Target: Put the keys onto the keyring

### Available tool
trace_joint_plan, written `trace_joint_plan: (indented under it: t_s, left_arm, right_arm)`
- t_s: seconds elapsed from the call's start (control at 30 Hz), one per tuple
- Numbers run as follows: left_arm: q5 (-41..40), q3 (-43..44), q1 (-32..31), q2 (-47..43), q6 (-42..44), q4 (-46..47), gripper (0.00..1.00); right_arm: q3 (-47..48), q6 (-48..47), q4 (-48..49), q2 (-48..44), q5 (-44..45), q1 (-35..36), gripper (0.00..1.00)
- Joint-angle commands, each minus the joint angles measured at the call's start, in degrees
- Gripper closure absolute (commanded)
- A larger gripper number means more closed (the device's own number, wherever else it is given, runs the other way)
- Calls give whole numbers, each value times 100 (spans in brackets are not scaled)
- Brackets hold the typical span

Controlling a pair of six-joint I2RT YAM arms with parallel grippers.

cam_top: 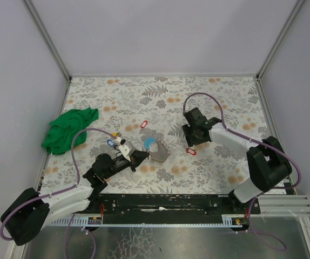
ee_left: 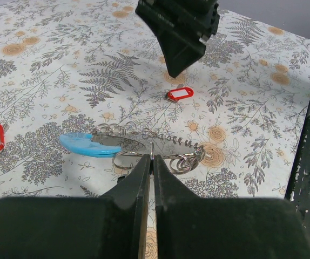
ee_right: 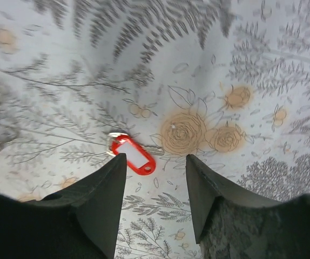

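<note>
Top external: left tool (cam_top: pixel 142 156) raised, pinched tight on keyring (cam_top: pixel 151 143); right tool (cam_top: pixel 194 141) agape over red-tagged key (cam_top: pixel 191 151)

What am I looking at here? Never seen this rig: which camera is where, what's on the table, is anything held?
These are two robot arms bolted to the near edge of a table with a floral cover. The top picture looks down from above and behind the arms. The other two come from a camera on each wrist, so the dark shapes at the bottom of those are that arm's own fingers.

On the table lie a green cloth, the keyring with its light-blue arc, a red-tagged key, a second red-tagged key farther back, and a few more tagged keys by the left arm.

The left gripper is shut, apparently pinching the keyring's wire. The right gripper is open and holds nothing; it hovers over the first red-tagged key.
</note>
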Motion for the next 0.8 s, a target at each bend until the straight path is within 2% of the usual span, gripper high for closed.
trace_joint_plan:
  t_s: [0.0, 0.17, 0.4, 0.57, 0.77]
  left_arm:
    - [5, 33, -19, -50, 70, 242, 100]
    - [33, 36, -20, -39, 68, 237, 100]
    - [67, 44, -14, -55, 81, 213, 100]
    - [69, 36, -23, -86, 89, 203, 100]
    - [95, 44, -20, -65, 84, 211, 100]
  right_arm:
    - [-169, -930, 536, -584, -762, 18, 46]
    - [-450, -1368, 934, -633, -1477, -11, 47]
    - [-597, -1130, 1327, -286, -2111, -284, 57]
    - [-815, -1032, 1708, -279, -2321, -442, 60]
    - [-709, -998, 1596, -133, -2455, -508, 65]
